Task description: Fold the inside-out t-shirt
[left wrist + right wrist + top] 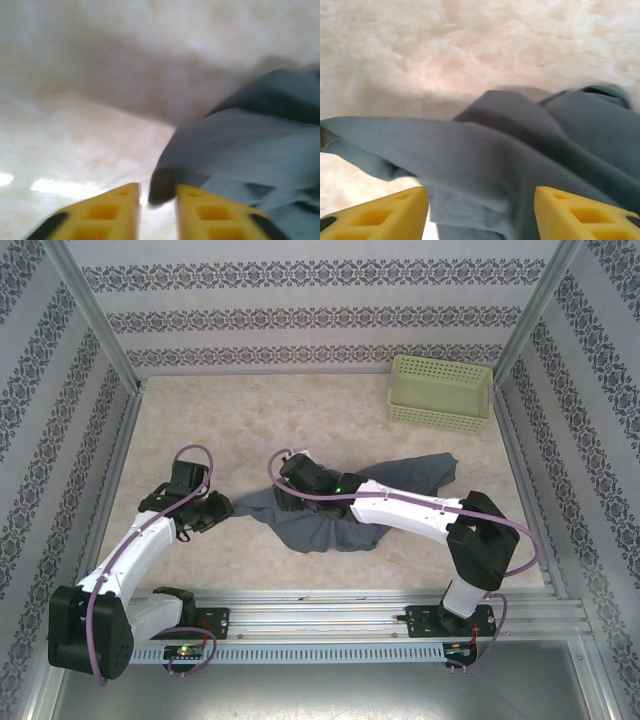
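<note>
The inside-out t-shirt [320,532] is a slate blue-grey heap, crumpled in the middle of the table, with one part trailing toward the back right. My left gripper [222,508] sits at its left tip. In the left wrist view the yellow fingers [157,192] stand slightly apart, open, and a dark corner of the t-shirt [250,145] lies just past their tips. My right gripper [285,496] hovers over the heap's left half. Its fingers [481,197] are spread wide, open, with folds of the t-shirt [495,160] below and between them.
A pale yellow-green perforated basket [440,390] stands at the back right against the wall. Patterned walls close in the table on three sides. A metal rail [350,605] runs along the near edge by the arm bases.
</note>
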Controlling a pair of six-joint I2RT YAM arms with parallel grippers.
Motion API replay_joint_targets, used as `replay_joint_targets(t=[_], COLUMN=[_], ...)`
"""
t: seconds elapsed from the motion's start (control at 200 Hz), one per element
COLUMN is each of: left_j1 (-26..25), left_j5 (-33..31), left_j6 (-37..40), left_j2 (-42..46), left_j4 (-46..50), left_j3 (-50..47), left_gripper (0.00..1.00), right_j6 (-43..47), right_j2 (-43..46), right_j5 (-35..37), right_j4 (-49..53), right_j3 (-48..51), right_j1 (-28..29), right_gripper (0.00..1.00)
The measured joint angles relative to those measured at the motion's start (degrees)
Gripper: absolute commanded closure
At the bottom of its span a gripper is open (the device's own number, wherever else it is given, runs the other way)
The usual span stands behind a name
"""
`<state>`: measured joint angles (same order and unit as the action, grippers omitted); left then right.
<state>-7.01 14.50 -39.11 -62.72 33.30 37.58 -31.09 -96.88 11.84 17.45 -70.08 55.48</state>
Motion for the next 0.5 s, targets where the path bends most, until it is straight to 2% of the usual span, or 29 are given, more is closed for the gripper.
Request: replay_joint_targets(t=[0.135, 0.28, 0.38, 0.5], left_j1=[-1.3, -7.7, -10.6, -11.0], left_j5=[-2.4, -3.4, -2.5, -0.8], left_j6=[0.1, -1.4, -4.0, -6.9], left_j2=[2.0, 4.7, 3.8, 0.4], left_j4=[1.1, 0.9, -2.3, -8.0], left_j3=[-0.2, 1.3, 0.7, -0.9], left_gripper=[0.58, 0.49, 0.45, 0.44], right_j6=[0.0, 0.0, -0.1, 0.0], right_j2=[0.6, 0.0, -3.2, -7.9], right_j5=[1.1, 0.1, -1.4, -3.0], right_j4=[1.9, 1.9, 1.5, 1.1], right_j3=[0.3, 0.0, -1.7, -4.1], right_j1=[-0.5, -0.5, -0.5, -0.5], right_gripper=[0.4, 0.37, 0.36, 0.37])
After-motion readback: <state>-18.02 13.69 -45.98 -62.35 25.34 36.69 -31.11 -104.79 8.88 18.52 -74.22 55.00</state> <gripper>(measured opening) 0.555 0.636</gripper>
